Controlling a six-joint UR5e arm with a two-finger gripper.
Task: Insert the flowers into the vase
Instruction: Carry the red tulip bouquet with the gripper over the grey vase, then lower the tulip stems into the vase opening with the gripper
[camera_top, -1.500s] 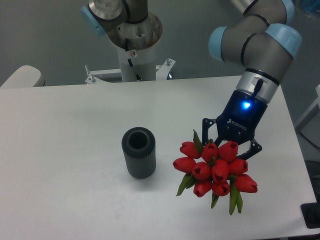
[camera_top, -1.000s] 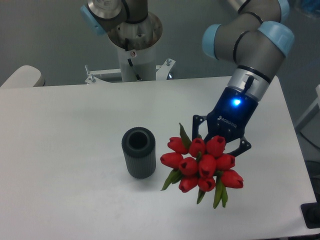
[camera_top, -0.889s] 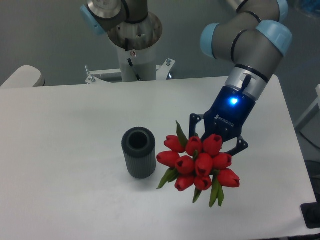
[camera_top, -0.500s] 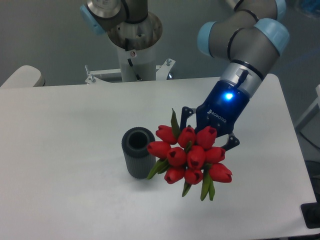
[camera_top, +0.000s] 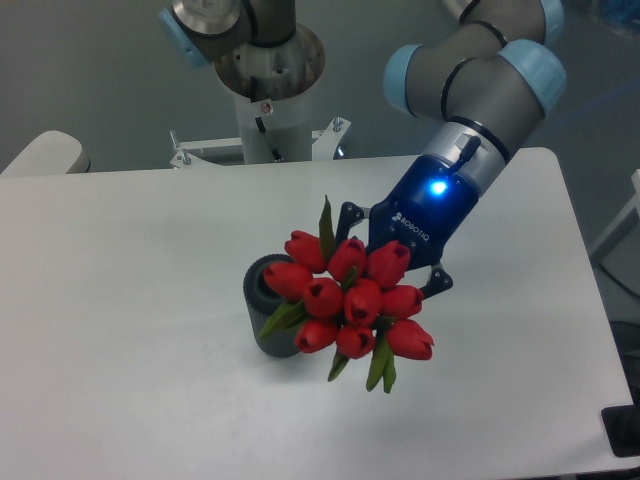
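The flowers (camera_top: 350, 298), a tight bunch of red tulip buds with green leaves, hang in the air in front of my gripper (camera_top: 392, 262), which is shut on their stems behind the buds. The fingertips are hidden by the bunch. The vase (camera_top: 262, 312), a dark grey ribbed cylinder, stands upright on the white table (camera_top: 120, 300). The bunch's left side overlaps the vase's mouth and right side in this view, hiding most of the opening. Whether any stem touches the vase I cannot tell.
The arm's base column (camera_top: 268, 110) stands at the table's far edge behind the vase. The table's right edge (camera_top: 590, 290) runs close beside the arm. A pale rounded object (camera_top: 40, 152) sits off the table's back left corner.
The gripper has carried the flowers steadily left and slightly up, from well right of the vase to overlapping its mouth. The vase has not moved.
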